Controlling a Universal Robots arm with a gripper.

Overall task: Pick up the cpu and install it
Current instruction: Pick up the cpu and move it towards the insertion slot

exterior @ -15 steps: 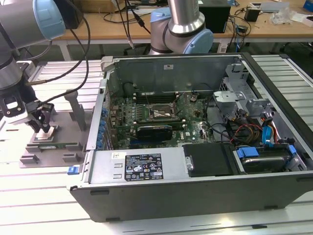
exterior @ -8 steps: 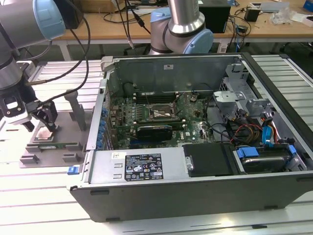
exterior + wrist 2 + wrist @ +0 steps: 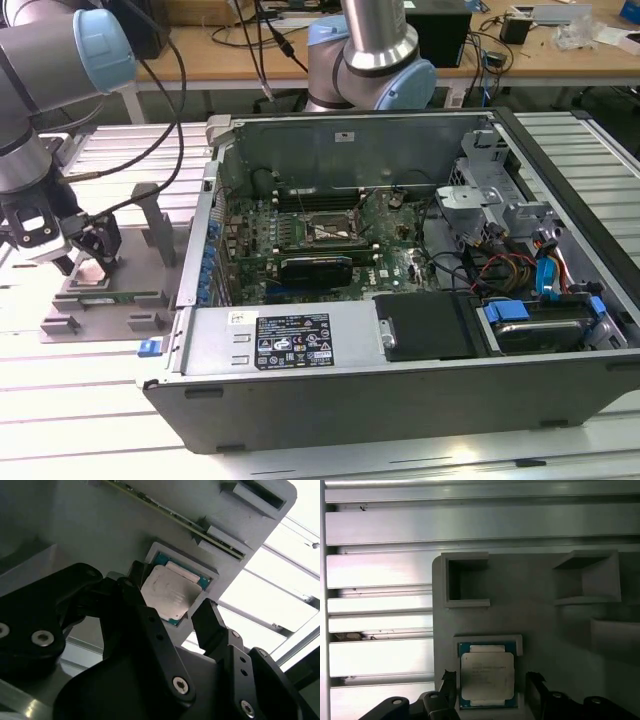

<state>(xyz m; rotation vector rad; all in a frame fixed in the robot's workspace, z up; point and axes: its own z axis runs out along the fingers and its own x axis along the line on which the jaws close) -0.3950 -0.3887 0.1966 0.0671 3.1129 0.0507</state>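
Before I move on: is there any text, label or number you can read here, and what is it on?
Black and white rectangular label on the open grey metal computer case: print and symbols, too small to read.
Small white sticker beside it: too small to read.
Small square silvery-topped cpu in the grey plastic tray: faint marking in both wrist views, not readable.

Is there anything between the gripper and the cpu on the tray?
Nothing visible. The cpu lies uncovered in a recess of the tray, and the open gripper has one finger on each side of it.
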